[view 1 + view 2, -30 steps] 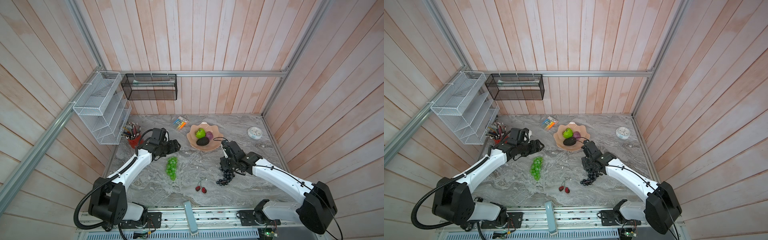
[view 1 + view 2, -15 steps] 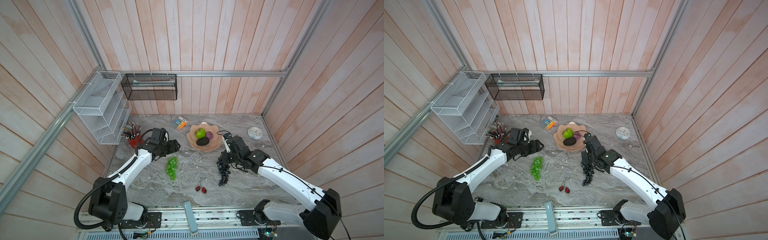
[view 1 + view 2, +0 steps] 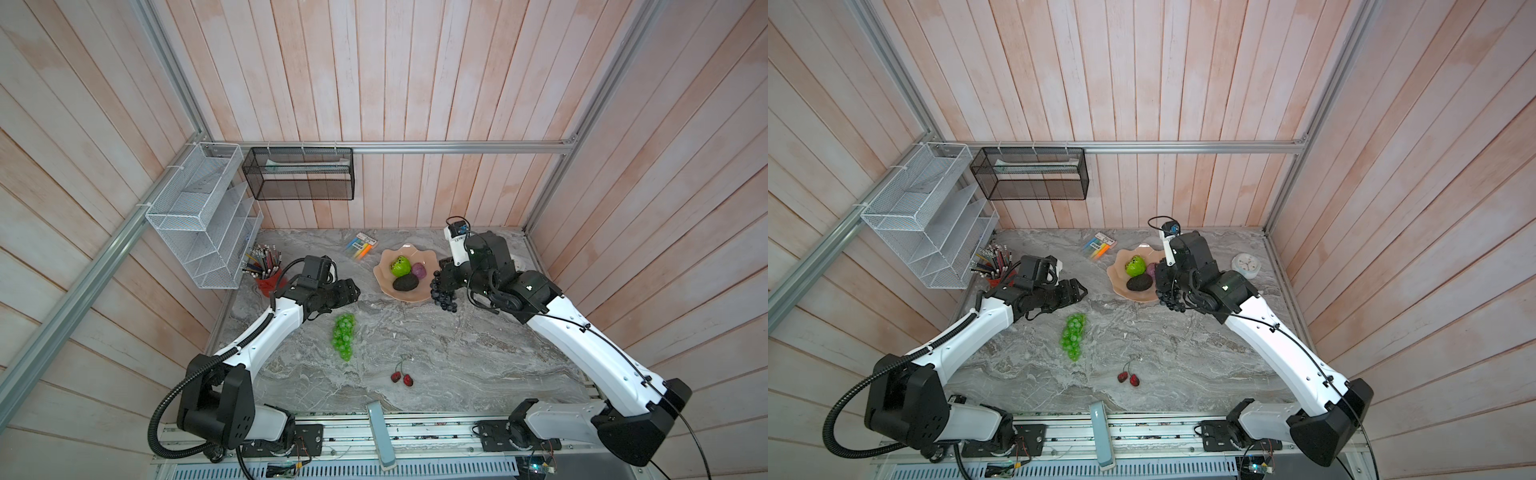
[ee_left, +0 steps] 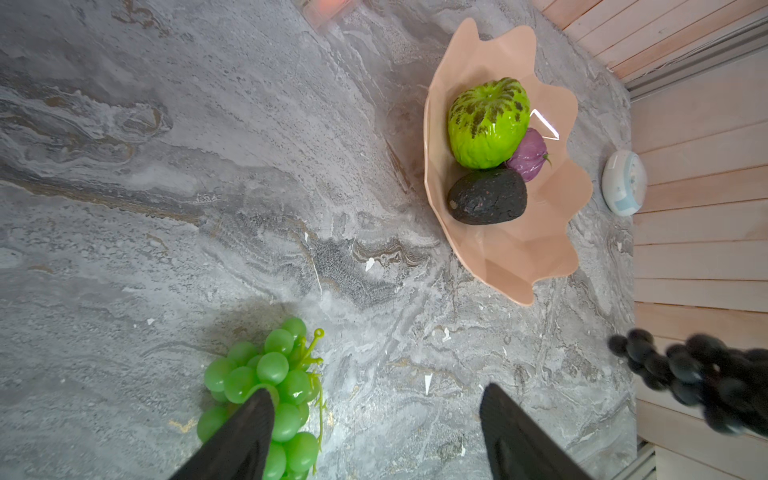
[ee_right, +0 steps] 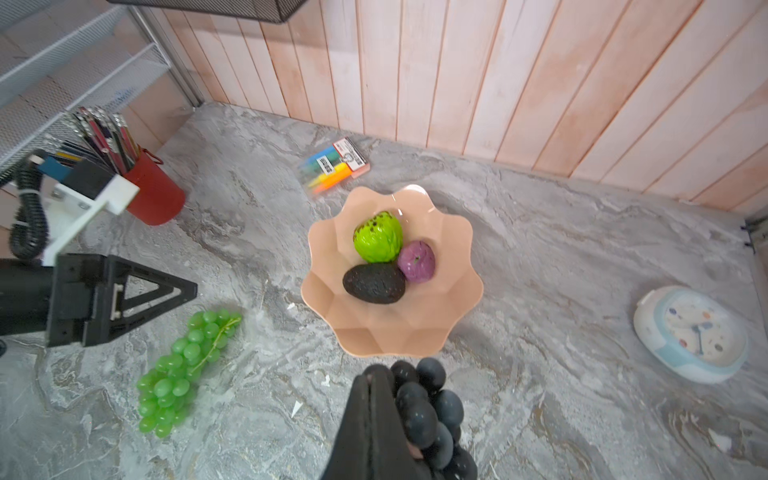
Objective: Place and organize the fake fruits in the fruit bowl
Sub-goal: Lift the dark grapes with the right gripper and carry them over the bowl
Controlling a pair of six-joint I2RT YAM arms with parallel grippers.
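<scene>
The peach-pink fruit bowl point(image 3: 409, 296) stands at the back middle of the table and holds a bumpy lime-green ball point(image 3: 400, 266), a purple ball point(image 3: 418, 271) and a dark avocado point(image 3: 405, 283). My right gripper point(image 5: 372, 374) is shut on the dark grape bunch point(image 3: 444, 296), which hangs in the air just outside the bowl's near right rim. The green grape bunch point(image 3: 343, 336) lies on the table left of centre. My left gripper point(image 4: 378, 390) hovers open and empty, one finger over that bunch's top. The red cherry pair point(image 3: 402, 377) lies near the front.
A red cup of pencils point(image 3: 268, 276) stands at the back left under a white mesh rack point(image 3: 199, 216). A highlighter pack point(image 3: 360, 247) lies behind the bowl. A white clock point(image 3: 1246, 266) sits at the back right. A black mesh basket point(image 3: 299, 174) hangs on the back wall.
My right gripper has lifted the dark grape bunch off the table and carried it back toward the bowl's right rim. The left arm has stayed put.
</scene>
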